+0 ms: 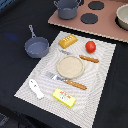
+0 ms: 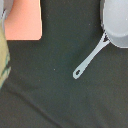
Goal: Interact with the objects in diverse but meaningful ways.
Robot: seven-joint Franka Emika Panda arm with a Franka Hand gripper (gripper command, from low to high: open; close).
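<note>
Toy food is lying on a striped placemat [image 1: 100, 60] on the dark tabletop [image 1: 15, 20]; the end effector is showing in neither view, so its state cannot be told.
The bread loaf [image 1: 68, 41] and tomato [image 1: 90, 46] are sitting at the far edge, the fish-shaped piece [image 1: 36, 88] and butter block [image 1: 64, 98] at the near edge, around a plate [image 1: 70, 66]. A grey saucepan [image 1: 36, 46] is resting just off the mat.

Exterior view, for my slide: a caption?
Toy bread loaf, red tomato and round beige plate on a striped placemat.
</note>
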